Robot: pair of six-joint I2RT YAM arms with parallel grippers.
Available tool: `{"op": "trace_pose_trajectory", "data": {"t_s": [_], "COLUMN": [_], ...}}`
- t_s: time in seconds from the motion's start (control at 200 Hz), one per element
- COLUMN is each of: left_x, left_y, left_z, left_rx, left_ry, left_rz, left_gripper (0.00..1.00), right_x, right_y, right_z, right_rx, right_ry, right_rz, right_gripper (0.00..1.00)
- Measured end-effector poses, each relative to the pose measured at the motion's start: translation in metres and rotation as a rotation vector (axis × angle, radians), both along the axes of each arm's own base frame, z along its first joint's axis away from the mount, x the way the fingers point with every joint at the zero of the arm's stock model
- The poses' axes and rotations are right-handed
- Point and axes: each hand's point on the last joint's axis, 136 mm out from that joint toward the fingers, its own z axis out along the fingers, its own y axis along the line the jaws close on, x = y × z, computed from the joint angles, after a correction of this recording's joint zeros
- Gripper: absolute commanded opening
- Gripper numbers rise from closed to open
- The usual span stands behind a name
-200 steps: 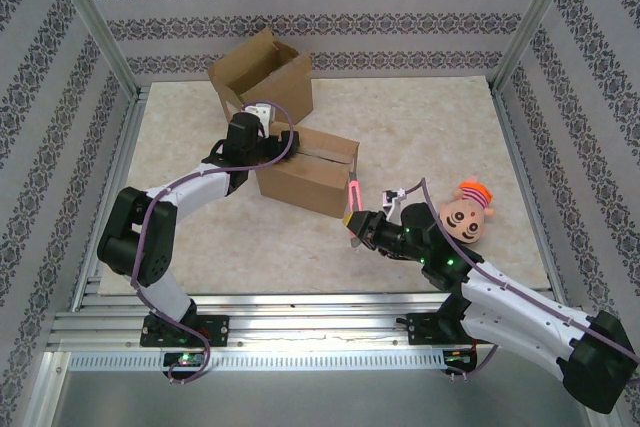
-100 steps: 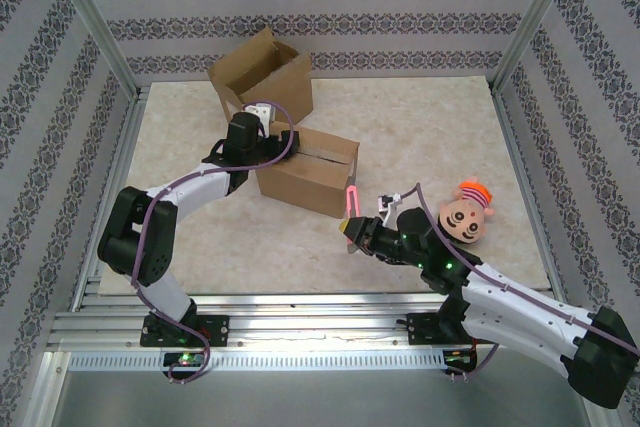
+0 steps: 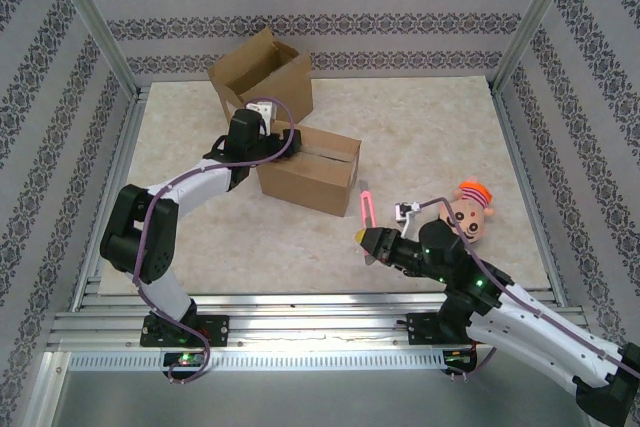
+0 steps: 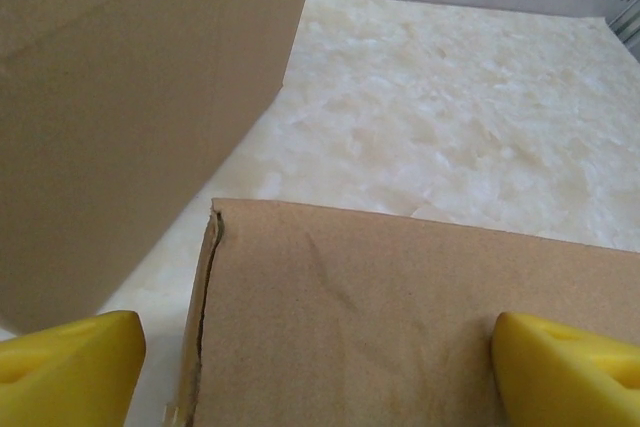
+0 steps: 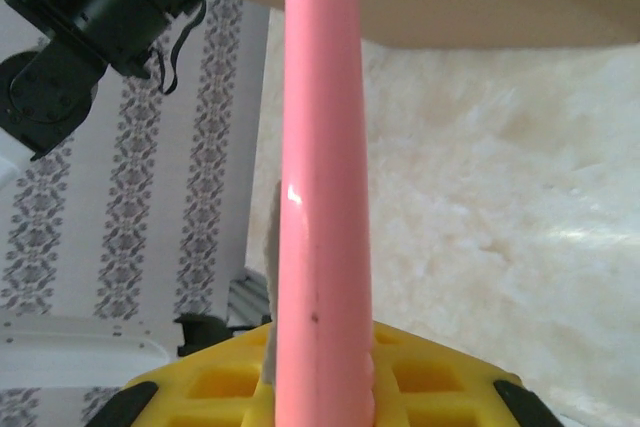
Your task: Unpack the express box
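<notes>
Centre: low brown cardboard express box point(image 3: 310, 172), flaps down, sits on the beige marbled tabletop point(image 3: 430, 127); the left wrist view shows a split along its top's left edge point(image 4: 400, 317).
Left arm: left gripper point(image 3: 283, 137) hangs over the express box's left end, jaws spread wide and grasping nothing; 1 yellow fingertip point(image 4: 65, 362) lies off the left edge, the other above the top panel.
Right arm: right gripper point(image 3: 367, 238) is clenched on a slender pink utility knife, which points away from the arm bases; its tip is near the express box's right corner, contact unclear.
Back left: taller brown cardboard box with raised flaps point(image 3: 262, 82) stands just behind the express box.
Right side: round doll-face toy with an orange cap point(image 3: 468, 212) lies beside the right arm.
</notes>
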Motion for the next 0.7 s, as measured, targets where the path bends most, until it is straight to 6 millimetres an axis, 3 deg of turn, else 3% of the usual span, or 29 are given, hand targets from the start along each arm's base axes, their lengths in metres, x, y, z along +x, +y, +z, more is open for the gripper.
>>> {"op": "trace_pose_trajectory", "data": {"t_s": [0.095, 0.22, 0.36, 0.495, 0.56, 0.635, 0.7], "left_x": [-0.004, -0.014, -0.018, -0.001, 0.009, 0.022, 0.033], "left_y": [0.001, 0.003, 0.004, -0.001, -0.005, -0.01, -0.015], "left_z": [0.003, 0.014, 0.045, 0.105, 0.123, 0.126, 0.112], "left_rx": [0.007, 0.043, 0.098, 0.099, 0.098, 0.104, 0.123], "left_ry": [0.043, 0.12, 0.162, 0.081, 0.047, 0.044, 0.073], "left_rz": [0.0, -0.009, -0.024, -0.035, -0.04, -0.046, -0.054], "left_gripper": [0.93, 0.95, 0.95, 0.94, 0.94, 0.94, 0.94], "right_x": [0.005, 0.017, 0.031, 0.037, 0.039, 0.041, 0.044], "right_y": [-0.013, -0.028, -0.033, -0.022, -0.014, -0.005, 0.0], "right_z": [0.004, -0.006, -0.027, -0.044, -0.05, -0.056, -0.063], "right_rx": [-0.052, -0.194, -0.372, -0.509, -0.549, -0.569, -0.583], "right_ry": [-0.035, -0.043, -0.036, -0.057, -0.072, -0.083, -0.082], "right_rz": [-0.051, -0.124, -0.176, -0.194, -0.216, -0.252, -0.294], "right_gripper": [0.0, 0.0, 0.0, 0.0, 0.0, 0.0, 0.0]}}
